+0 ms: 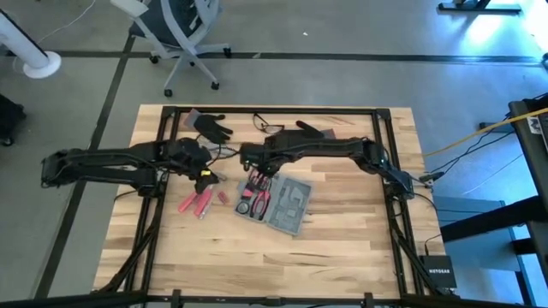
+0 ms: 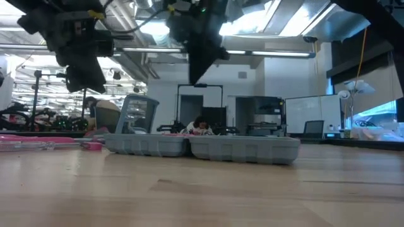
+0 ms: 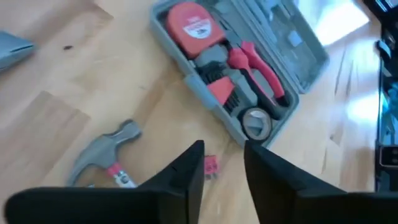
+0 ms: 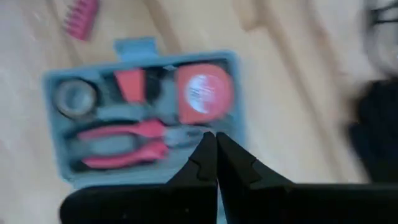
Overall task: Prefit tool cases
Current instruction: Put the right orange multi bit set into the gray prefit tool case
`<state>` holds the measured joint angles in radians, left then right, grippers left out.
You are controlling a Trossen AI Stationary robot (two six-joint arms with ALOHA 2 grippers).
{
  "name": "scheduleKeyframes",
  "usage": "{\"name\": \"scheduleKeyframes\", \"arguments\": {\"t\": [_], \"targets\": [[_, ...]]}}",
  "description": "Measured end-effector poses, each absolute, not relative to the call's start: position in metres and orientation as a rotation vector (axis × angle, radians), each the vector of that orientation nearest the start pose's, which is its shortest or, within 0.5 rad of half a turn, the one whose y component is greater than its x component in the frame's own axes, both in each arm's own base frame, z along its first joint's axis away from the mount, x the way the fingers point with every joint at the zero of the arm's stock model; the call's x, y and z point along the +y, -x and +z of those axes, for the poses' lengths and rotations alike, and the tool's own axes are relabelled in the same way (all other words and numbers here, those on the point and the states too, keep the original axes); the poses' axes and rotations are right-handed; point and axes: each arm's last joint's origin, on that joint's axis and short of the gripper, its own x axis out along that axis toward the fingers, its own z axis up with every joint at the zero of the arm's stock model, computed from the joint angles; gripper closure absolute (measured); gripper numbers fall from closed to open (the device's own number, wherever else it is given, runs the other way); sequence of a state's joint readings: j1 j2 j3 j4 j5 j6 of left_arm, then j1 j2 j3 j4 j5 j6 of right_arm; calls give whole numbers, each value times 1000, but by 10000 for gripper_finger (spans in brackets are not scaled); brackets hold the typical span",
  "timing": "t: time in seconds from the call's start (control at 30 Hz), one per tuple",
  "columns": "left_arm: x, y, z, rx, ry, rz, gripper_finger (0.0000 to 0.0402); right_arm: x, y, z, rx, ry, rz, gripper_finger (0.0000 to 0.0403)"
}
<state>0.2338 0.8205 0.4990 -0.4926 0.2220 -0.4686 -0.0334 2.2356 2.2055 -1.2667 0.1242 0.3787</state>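
While we are looking down on the wooden table [image 1: 342,248], both arms are hanging over its middle.

Left gripper [image 3: 222,171]: we are seeing its two dark fingers standing a little apart with bare wood showing in the gap; it is holding nothing and touching nothing.

Ahead of the left gripper: the tool case [image 3: 249,68] is lying open and flat, with a red tape measure [image 3: 194,26], red-handled pliers [image 3: 261,71] and a small round part [image 3: 256,122] sitting in its slots.

Beside the left gripper: a hammer [image 3: 102,152] with a grey head is lying on the wood, apart from the fingers, and a small red piece [image 3: 211,165] is lying just beyond the fingertips.

Right gripper [image 4: 216,155]: we are seeing its fingers pressed together, gripping nothing, hovering above the case.

Under the right gripper: the case's filled half is lying directly below the fingertips, pliers and tape measure nearest them.

Beyond the grippers: two black gloves [image 1: 210,127] are resting near the table's far edge.
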Motion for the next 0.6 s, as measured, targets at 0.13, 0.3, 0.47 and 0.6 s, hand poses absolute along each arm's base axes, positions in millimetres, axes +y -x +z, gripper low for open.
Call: {"name": "scheduleKeyframes", "arguments": {"t": [0.13,0.3,0.47,0.6], "targets": [[29,-168,216,788,603,168,274,-25,-446,290,1220,-227,-369,403],[34,-192,243,767,476,169,270,-40,-422,314,1188,-189,-398,403],[42,-206,255,841,346,272,270,-54,-372,321,1151,-236,-505,403],[43,-208,251,878,361,322,270,-45,-327,306,998,-445,-528,403]]}}
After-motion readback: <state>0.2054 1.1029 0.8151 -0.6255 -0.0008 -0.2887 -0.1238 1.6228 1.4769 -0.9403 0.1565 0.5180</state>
